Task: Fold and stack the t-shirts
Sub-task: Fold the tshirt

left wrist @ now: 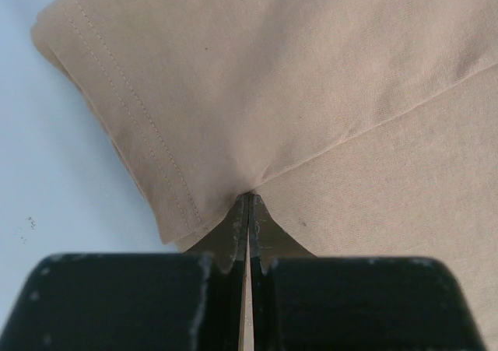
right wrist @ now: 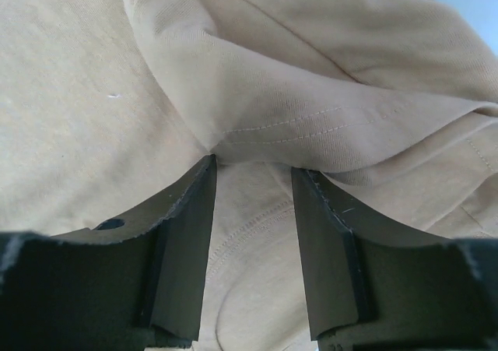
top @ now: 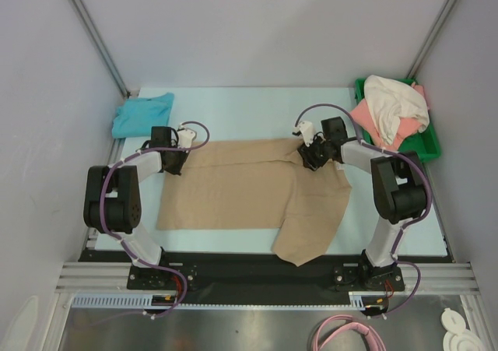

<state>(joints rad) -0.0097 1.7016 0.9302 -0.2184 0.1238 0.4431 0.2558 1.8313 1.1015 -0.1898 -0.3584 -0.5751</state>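
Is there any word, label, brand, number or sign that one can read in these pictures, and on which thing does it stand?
None can be read: the tan t-shirt, the teal t-shirt, the green tray and the table carry no readable print or label.

You're looking at a robotics lab cell: plain grey panel walls [top: 257, 24] box in a pale tabletop [top: 249, 110], and bare aluminium struts [top: 92, 30] run up the corners. The left arm [top: 117, 199] and right arm [top: 397, 187] are bolted to a slotted metal rail [top: 264, 277] at the near edge, with purple cables [top: 327, 107] looped along them, and a pink cable coil [top: 350, 337] lies on the steel sheet [top: 233, 329] below
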